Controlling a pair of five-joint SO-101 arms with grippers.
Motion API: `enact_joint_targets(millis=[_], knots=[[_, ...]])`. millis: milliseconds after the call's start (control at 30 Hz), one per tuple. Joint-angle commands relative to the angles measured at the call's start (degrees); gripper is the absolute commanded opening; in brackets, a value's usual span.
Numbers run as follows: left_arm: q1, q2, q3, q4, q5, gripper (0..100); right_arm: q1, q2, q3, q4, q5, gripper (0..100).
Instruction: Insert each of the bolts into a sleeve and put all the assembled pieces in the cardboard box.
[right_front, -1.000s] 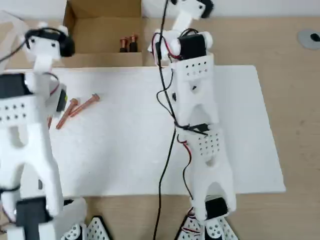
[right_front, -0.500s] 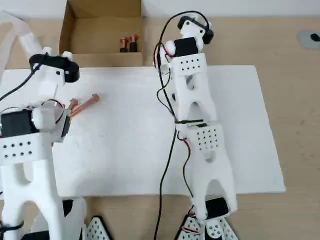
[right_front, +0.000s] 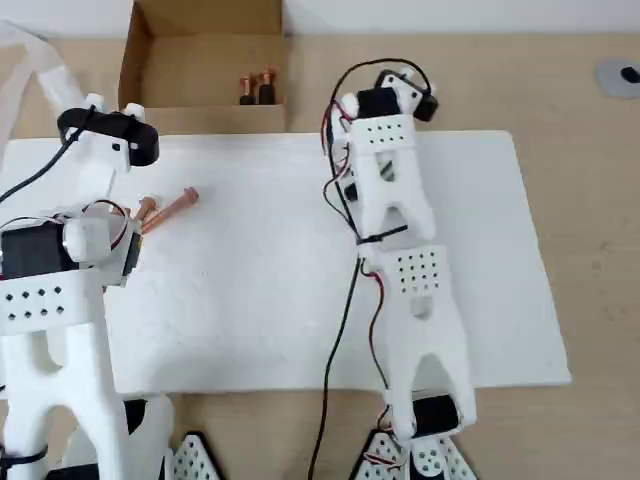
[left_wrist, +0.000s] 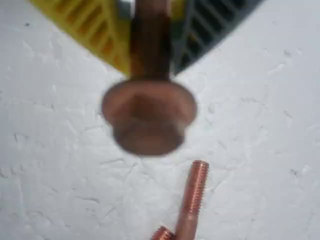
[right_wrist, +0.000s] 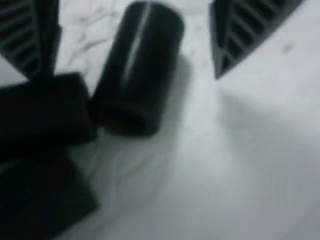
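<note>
My left gripper (left_wrist: 150, 62) is shut on the shank of a copper bolt (left_wrist: 148, 112), whose flanged head hangs below the yellow and dark fingers. It hovers over the white mat (right_front: 250, 290) beside two loose bolts (right_front: 165, 211); the threaded end of one loose bolt (left_wrist: 195, 192) lies just under the held one. In the right wrist view, my right gripper (right_wrist: 132, 70) stands open around a black sleeve (right_wrist: 136, 67) lying on the mat, a finger on either side. More black sleeves (right_wrist: 42, 150) touch it. The cardboard box (right_front: 150, 60) holds two assembled pieces (right_front: 256, 87).
The left arm (right_front: 60, 290) covers the mat's left edge and the right arm (right_front: 400, 210) stretches up its middle. Black and red cables (right_front: 340, 300) trail beside the right arm. A grey disc (right_front: 617, 75) sits on the wooden table at far right.
The right arm has drawn back from the box and lowered over the mat. The left arm drew back toward its base a second ago and has since held still.
</note>
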Motion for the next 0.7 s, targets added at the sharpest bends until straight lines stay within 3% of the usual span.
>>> enact_joint_targets(millis=[0,433,667], knots=[[1.1,-2.0,0.1,-0.9,-0.3,1,1.5,0.2,-4.0,-0.4,0.0,24.6],[1.1,-2.1,0.1,-0.9,-0.3,1,0.6,6.1,-10.4,0.1,0.1,24.4],[1.1,-2.1,0.0,-0.9,-0.3,1,-2.2,6.2,-10.7,1.0,1.1,6.2]])
